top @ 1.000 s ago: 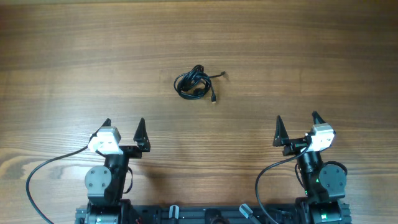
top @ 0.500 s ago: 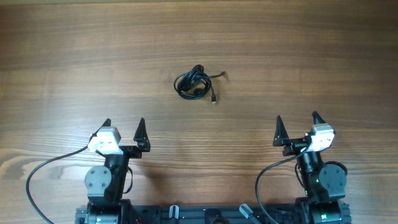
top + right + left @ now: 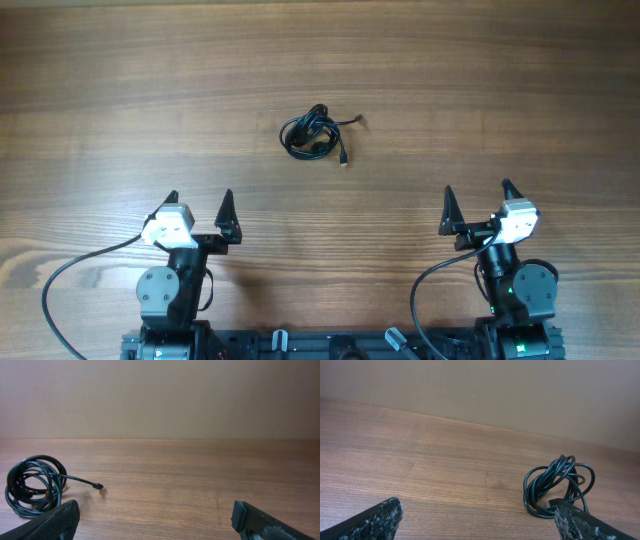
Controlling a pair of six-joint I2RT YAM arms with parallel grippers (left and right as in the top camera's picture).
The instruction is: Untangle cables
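When you read the overhead view with 12 o'clock pointing away from the arm bases, locate the cables (image 3: pixel 311 135) as one small black bundle lying flat on the wooden table (image 3: pixel 520 70), a little toward 12 o'clock from the table's middle. The loops overlap one another in a tight coil. Two thin tails leave the coil. One runs toward 2 o'clock and ends in a small plug (image 3: pixel 358 121). The other runs toward 5 o'clock and ends in a second plug (image 3: pixel 344 161).

Check the left gripper (image 3: pixel 198 196). It sits in the 7 o'clock part of the table with its jaws spread wide and nothing between them. Its fingers (image 3: pixel 226 205) point toward 12 o'clock. From this gripper the bundle lies at about 2 o'clock, well apart. In the left wrist view you see the two dark finger tips at the lower corners. The coil rests on the wood above the tip on the right side of that picture.

Check the right gripper (image 3: pixel 477 188). It sits in the 5 o'clock part of the table, jaws likewise spread wide and holding nothing, tips pointing toward 12 o'clock. From this gripper the bundle lies at about 10 o'clock, well apart. In the right wrist view the coil appears at the far left, and one tail with its plug reaches toward 3 o'clock across the wood. A plain pale wall (image 3: pixel 160 395) stands behind the table's far edge.

Neither gripper touches the cables.
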